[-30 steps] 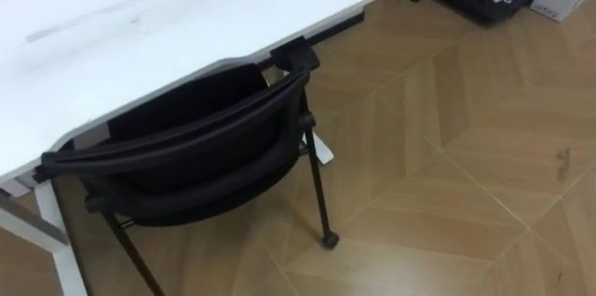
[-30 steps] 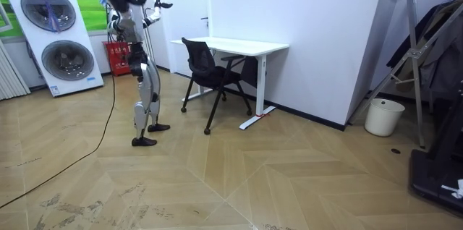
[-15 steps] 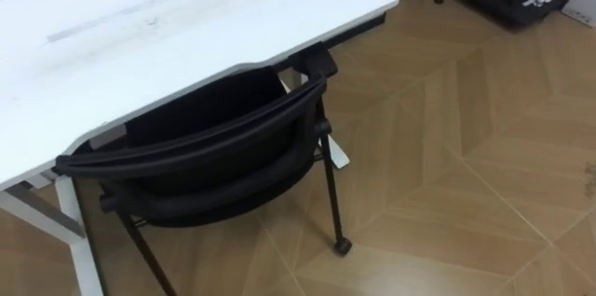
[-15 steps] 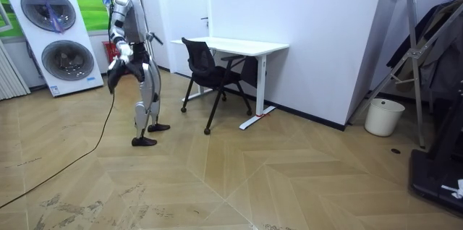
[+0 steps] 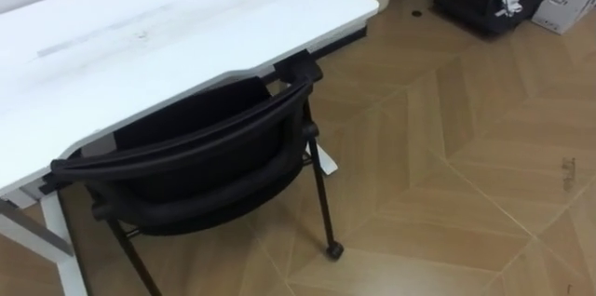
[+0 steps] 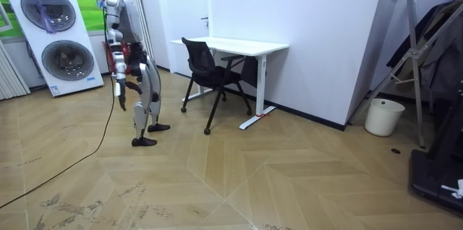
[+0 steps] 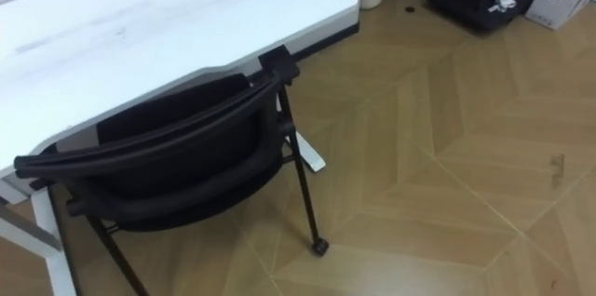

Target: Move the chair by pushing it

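Chair part-way under the table
The black mesh-backed chair [image 5: 200,161] sits with its seat tucked under the white rectangular table [image 5: 140,26]; the robot stands behind it, apart, both robot hands [image 6: 123,100] hanging, their grips open.

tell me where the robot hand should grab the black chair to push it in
Probably the top rail of the backrest of the black chair. It is a curved bar facing the robot, with the seat already partly under the white desk. Come from behind and above.

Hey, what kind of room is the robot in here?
Probably a lab or test room set up for housework: a white desk with a black mesh chair, two stacked washing machines, and herringbone wood flooring.
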Controlling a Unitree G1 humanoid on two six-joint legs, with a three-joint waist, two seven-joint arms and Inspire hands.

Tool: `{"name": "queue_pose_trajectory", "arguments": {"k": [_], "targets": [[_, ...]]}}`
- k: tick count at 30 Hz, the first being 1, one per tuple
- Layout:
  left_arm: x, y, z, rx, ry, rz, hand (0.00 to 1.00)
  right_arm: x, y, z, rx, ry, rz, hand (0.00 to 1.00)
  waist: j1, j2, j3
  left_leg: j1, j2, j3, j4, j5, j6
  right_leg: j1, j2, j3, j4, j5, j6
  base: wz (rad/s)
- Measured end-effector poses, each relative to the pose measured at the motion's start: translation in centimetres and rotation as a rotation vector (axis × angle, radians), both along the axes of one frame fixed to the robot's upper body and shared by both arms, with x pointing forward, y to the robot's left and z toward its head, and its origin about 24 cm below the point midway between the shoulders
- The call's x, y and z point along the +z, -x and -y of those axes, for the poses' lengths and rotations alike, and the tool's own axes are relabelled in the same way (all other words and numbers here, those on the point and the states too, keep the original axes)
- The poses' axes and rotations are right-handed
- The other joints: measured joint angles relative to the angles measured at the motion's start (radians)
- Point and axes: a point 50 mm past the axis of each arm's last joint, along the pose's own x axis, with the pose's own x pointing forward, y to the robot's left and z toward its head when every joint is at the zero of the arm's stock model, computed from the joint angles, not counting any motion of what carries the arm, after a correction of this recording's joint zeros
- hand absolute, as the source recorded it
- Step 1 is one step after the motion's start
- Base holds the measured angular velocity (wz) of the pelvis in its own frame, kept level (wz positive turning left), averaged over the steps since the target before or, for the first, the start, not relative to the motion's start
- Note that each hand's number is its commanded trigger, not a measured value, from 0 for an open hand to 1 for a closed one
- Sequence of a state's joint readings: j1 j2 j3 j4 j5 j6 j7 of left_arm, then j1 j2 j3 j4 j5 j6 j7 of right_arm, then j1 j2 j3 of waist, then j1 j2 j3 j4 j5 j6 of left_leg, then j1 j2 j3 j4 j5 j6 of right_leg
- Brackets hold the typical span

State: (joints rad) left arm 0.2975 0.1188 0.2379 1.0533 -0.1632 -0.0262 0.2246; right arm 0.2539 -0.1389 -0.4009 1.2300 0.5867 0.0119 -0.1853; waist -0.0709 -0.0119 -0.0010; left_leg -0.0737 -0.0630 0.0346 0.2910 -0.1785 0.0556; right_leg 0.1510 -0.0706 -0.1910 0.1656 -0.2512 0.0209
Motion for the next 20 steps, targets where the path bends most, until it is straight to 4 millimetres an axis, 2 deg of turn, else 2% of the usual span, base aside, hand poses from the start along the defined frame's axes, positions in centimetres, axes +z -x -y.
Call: {"name": "queue_pose_trajectory", "arguments": {"k": [3, 6, 10, 14, 20], "targets": [[-0.3, -2.5, 1.0, -0.147, 0.042, 0.029, 0.0, -0.4, -2.3, -0.9, 0.167, -0.05, 0.033, 0.0, -0.001, 0.002, -0.0009, -0.001, 0.0, 0.008, -0.005, 0.005, 0.005, -0.008, 0.004, 0.01, 0.004, 0.001, 0.0, -0.06], [-0.3, -3.6, 1.4, -0.224, 0.052, 0.035, 0.0, -0.6, -3.5, -1.3, 0.275, -0.074, 0.052, 0.0, 0.0, 0.001, -0.0011, 0.0, 0.0, 0.017, -0.008, 0.005, 0.007, -0.012, 0.004, 0.02, 0.002, 0.002, 0.001, -0.11], [-0.5, -5.9, 3.0, -0.38, 0.09, 0.055, 0.0, -0.8, -6.2, -2.6, 0.515, -0.112, 0.085, 0.0, 0.0, 0.0, -0.0033, -0.001, -0.002, 0.035, -0.017, 0.005, 0.007, -0.021, 0.003, 0.026, 0.006, 0.004, -0.002, -0.07], [-0.4, -7.4, 3.6, -0.474, 0.097, 0.081, 0.0, -0.9, -7.3, -3.3, 0.682, -0.136, 0.083, 0.0, 0.0, 0.0, -0.0009, 0.002, -0.002, 0.036, -0.024, 0.005, 0.007, -0.021, 0.004, 0.024, 0.007, 0.005, -0.003, 0.0], [-0.4, -7.8, 4.4, -0.526, 0.132, 0.089, 0.0, -0.9, -8.0, -3.8, 0.742, -0.175, 0.109, 0.0, 0.0, -0.009, 0.0077, 0.008, -0.002, 0.042, -0.04, 0.004, 0.005, -0.024, 0.004, 0.026, 0.006, 0.005, -0.003, -0.02]]}}
